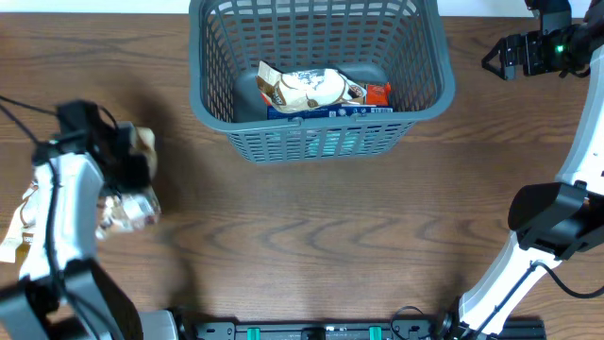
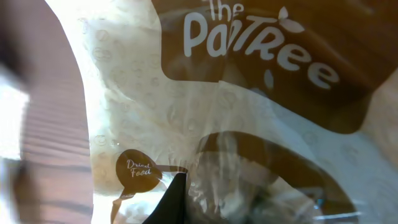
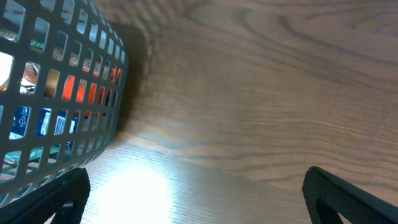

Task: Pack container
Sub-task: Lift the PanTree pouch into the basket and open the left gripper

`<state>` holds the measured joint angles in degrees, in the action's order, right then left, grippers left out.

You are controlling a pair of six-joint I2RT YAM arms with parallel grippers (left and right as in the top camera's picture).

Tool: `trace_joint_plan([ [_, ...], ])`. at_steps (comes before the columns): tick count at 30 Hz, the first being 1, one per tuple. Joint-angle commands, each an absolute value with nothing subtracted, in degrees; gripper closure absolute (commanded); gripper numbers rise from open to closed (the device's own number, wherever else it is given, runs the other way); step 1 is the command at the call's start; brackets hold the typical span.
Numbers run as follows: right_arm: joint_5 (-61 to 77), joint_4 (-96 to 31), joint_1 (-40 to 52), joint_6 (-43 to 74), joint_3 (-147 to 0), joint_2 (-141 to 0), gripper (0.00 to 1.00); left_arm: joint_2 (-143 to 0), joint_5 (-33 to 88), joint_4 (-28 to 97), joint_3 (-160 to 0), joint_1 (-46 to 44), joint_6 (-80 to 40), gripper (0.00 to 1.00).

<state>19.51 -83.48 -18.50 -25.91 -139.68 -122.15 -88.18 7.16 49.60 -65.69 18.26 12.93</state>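
— At the 12 o'clock edge of the table (image 1: pixel 311 246), item one: container (image 1: pixel 321 142), a dark grey lattice basket, long axis 9-to-3. Contents?
— Three entries, overhead view: pale-and-brown bag (image 1: pixel 302 87), blue box (image 1: pixel 330 111), red packet (image 1: pixel 377 93). All are bunched at its 6 o'clock wall, from the middle toward 3. Grey floor shows bare at the 9 o'clock end and along the 12 o'clock side.
— Item two?
— One snack packet (image 1: pixel 132 210), cream and brown crinkled film, at the table's 9 o'clock side, well apart from the container. The left gripper (image 1: pixel 127 162) sits right over it. Its wrist view is filled with film, with one dark fingertip (image 2: pixel 171 208) against it.
— Clamped?
— Yes. Gripping, and entered as such.
— Item three?
— The right gripper (image 1: pixel 497 57), fingers spread, empty, off the container's 3 o'clock end.
— Bearing for the coming move?
— From the left gripper the container lies at about 2 o'clock. The right arm is nearer the basket, but the left has the packet, so I judge the carry to be its job: up over the rim, then down toward the free 9 o'clock end.
— Surface and room?
— Flat wood-grain top, with nothing standing between packet and basket. The thin film may sag or slip.
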Motion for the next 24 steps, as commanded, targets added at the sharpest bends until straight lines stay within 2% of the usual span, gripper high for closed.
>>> trace_joint_plan([
  [1,19.9,-83.57,-18.02,-25.32,-139.7,-122.17,0.01,-83.9,7.77,51.83,-74.15,18.13,8.19,0.94],
  [11,19.9,-83.55,-18.02,-25.32,-139.7,-122.17,0.01,-81.01,8.6,50.0,-94.35,10.57,6.96,0.95],
  [17,19.88,-83.26,-18.02,-25.34,-139.7,-122.17,0.01,-82.26,8.58,37.5,-103.53,1.63,7.9,0.94],
  [24,19.84,-83.13,-18.02,-25.34,-139.7,-122.17,0.01,-90.0,8.6,27.05,-110.78,-7.22,8.99,0.94],
])
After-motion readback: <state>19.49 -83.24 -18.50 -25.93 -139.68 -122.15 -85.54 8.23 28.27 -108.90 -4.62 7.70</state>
